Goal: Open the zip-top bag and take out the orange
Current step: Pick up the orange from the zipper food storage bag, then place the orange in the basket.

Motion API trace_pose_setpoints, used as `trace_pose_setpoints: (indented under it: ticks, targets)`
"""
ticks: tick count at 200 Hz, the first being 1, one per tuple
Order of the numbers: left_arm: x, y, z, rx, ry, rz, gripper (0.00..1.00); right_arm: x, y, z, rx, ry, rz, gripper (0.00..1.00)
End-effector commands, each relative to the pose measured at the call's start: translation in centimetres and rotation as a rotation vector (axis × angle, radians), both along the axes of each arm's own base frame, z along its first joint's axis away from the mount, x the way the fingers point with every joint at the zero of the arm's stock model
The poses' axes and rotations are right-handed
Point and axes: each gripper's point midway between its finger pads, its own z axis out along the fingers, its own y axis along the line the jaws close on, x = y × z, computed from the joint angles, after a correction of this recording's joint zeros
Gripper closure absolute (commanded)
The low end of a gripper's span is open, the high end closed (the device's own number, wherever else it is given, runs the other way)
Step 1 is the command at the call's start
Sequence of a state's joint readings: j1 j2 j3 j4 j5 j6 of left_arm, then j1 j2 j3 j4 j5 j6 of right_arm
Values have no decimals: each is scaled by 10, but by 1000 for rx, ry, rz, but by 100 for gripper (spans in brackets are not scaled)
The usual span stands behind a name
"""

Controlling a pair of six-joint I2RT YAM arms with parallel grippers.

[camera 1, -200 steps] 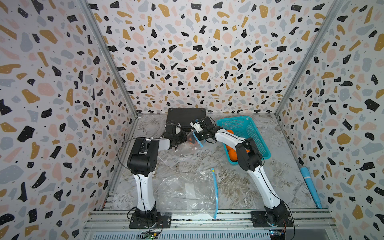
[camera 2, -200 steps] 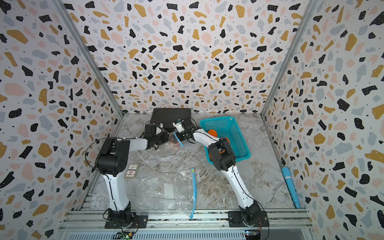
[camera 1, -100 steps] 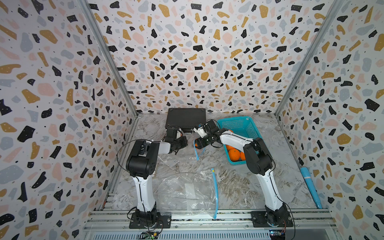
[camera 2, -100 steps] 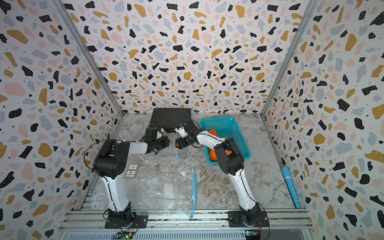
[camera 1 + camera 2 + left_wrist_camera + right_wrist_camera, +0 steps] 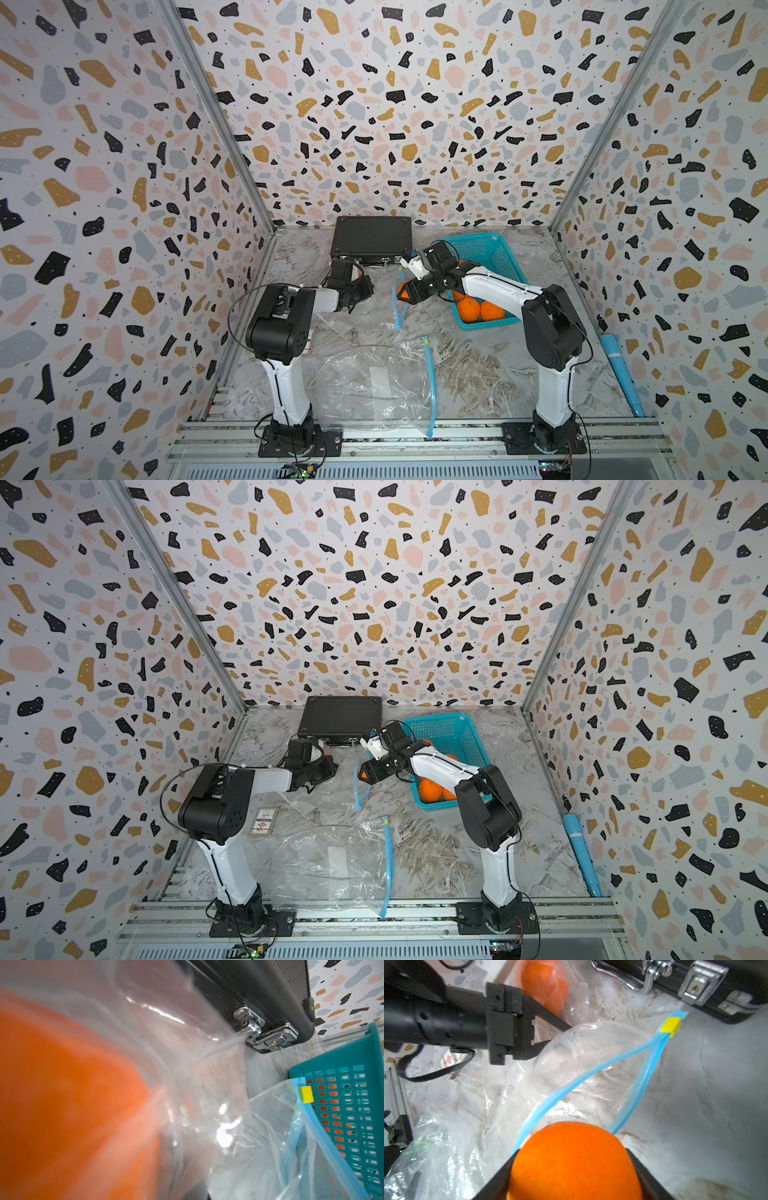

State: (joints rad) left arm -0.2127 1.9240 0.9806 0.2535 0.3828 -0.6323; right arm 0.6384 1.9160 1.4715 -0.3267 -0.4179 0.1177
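**Orange [image 5: 574,1159], out of bag, in right gripper [image 5: 405,291].**
The right gripper has drawn back from the bag [image 5: 591,1053] with its jaws clamped on the orange, now clear of the mouth and between bag and basket [image 5: 494,249]; removal looks all but done. The left gripper [image 5: 352,289] has its jaws pinched on bag plastic. The zip strip [image 5: 591,1070] gapes, its long axis running from the yellow slider [image 5: 671,1024] toward the right gripper, mouth facing it. A second orange [image 5: 545,982] shows behind plastic.

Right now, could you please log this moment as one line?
right jaws: shut on orange | left jaws: shut on zip-top bag | zip: open, yellow slider at end | orange: at bag mouth
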Motion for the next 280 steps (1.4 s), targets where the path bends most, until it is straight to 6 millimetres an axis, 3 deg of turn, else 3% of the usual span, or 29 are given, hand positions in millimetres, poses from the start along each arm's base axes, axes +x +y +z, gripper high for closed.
trace_pose_setpoints:
  ticks: [1, 5, 12, 26, 43, 46, 48, 79, 109, 126, 158, 185, 215, 252, 280]
  targets:
    - [-4, -5, 14, -24, -6, 1, 100, -2, -16, 47, 25, -69, -45, 39]
    - [-4, -6, 16, -29, -10, 0, 99, -1, -18, 50, 29, -74, -51, 40]
    - [-6, -8, 19, -37, -17, 1, 76, 0, -22, 55, 32, -77, -60, 39]
    - [-9, -14, 31, -48, -41, -12, 55, 7, -34, 59, 21, -68, -86, 40]
    - [-12, -16, 52, -33, -82, -3, 18, 21, -49, 65, 31, -71, -129, 40]
    - [-12, -17, 57, -32, -90, -3, 3, 24, -52, 66, 31, -70, -137, 40]
    - [-13, -18, 60, -32, -96, -5, 0, 24, -54, 68, 33, -71, -140, 40]
    - [-21, -32, 104, -50, -177, -43, 1, 53, -86, 77, 47, -80, -228, 41]
    - [-45, -63, 149, -117, -314, -136, 1, 101, -153, 62, -92, -92, -469, 41]
    - [-54, -86, 162, -149, -353, -205, 1, 132, -190, 46, -119, -60, -597, 41]
    - [-53, -110, 150, -135, -342, -250, 1, 174, -219, 8, -159, 19, -658, 41]
    - [-49, -122, 135, -131, -316, -270, 1, 194, -239, -18, -188, 61, -714, 41]
    - [-50, -127, 117, -118, -265, -277, 1, 195, -240, -36, -190, 91, -715, 41]
    - [-49, -122, 114, -78, -249, -259, 1, 192, -243, -60, -205, 141, -720, 38]
    - [-52, -115, 123, -46, -255, -249, 1, 190, -244, -72, -191, 171, -725, 22]
